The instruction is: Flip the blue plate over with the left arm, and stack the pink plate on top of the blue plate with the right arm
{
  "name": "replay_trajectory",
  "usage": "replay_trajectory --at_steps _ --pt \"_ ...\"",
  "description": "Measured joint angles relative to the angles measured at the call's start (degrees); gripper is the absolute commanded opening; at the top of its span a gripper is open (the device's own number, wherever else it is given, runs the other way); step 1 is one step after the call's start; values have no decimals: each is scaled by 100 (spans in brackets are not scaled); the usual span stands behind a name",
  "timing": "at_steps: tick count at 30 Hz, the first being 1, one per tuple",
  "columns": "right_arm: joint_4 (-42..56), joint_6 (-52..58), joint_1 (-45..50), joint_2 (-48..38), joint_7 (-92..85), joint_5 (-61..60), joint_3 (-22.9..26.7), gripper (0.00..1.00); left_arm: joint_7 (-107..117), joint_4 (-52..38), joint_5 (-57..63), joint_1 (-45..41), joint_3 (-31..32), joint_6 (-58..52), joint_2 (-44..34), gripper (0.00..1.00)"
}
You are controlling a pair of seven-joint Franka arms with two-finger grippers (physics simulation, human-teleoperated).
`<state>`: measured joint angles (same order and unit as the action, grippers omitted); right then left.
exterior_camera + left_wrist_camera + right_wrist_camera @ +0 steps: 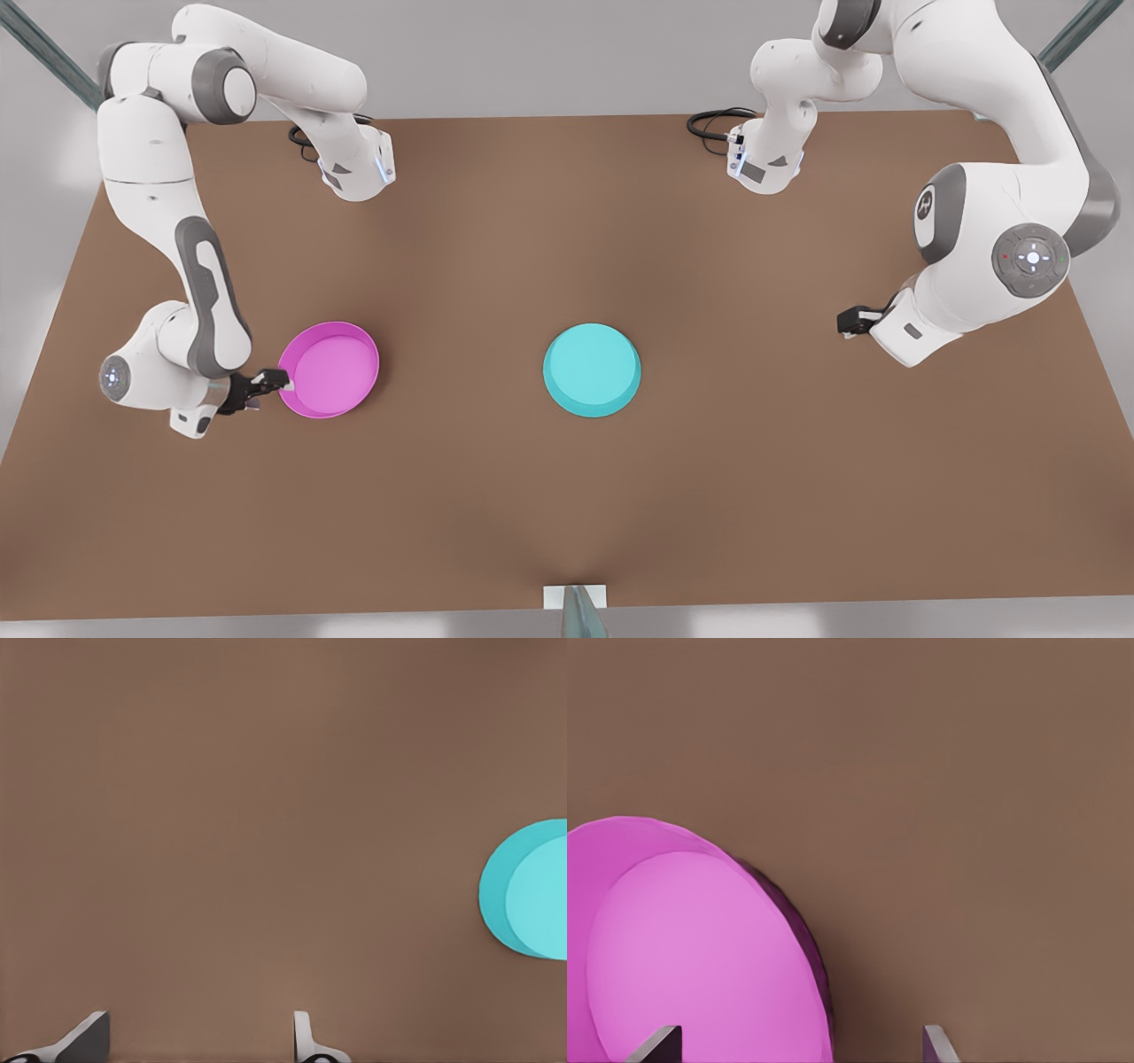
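We see a plain brown table (567,496) with no pattern on it. The pink plate (329,369) is magenta at its rim and a lighter pink inside. The blue plate (592,369) is cyan-turquoise, its flat face paler than its darker rim. Both arms are white with grey joint sections. The right gripper (276,381), at the pink plate's rim, is black, with light grey fingertips (660,1045). The left gripper (842,322), well apart from the blue plate, is black too.
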<state>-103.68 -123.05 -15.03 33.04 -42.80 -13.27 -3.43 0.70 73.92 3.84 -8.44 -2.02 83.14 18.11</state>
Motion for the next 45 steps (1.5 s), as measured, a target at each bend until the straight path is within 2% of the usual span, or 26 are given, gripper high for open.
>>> replay_trajectory --at_steps 3,6,15,17,18,21,22,23,25,45 --pt "-101 -92 -1 82 -306 -158 17 84 0 0 11 -11 0 8 35 100" --pt "-291 -431 -2 88 -989 -166 20 84 0 0 17 -19 0 18 35 100" --pt "-331 -387 -9 167 -1207 -639 9 84 -9 0 117 -41 35 18 35 100" --pt "-320 -413 -9 193 -1300 -646 9 74 -9 -2 150 -44 35 26 35 100" --pt "-320 -413 -9 194 -1300 -650 9 65 -9 0 161 -42 32 23 35 100" --pt "-311 -422 -9 203 -1300 -643 9 45 0 0 181 -59 35 18 35 100" --pt "-295 -405 -9 203 -1292 -650 9 42 0 0 184 -91 35 19 35 100" --pt "-294 -404 -9 203 -1292 -650 9 31 0 0 187 -99 35 26 35 100" --pt "-294 -404 -9 203 -1300 -642 9 27 0 0 191 -97 35 27 35 100" --pt "-267 -479 35 365 -1508 -658 17 28 -7 0 202 -96 35 106 62 100"
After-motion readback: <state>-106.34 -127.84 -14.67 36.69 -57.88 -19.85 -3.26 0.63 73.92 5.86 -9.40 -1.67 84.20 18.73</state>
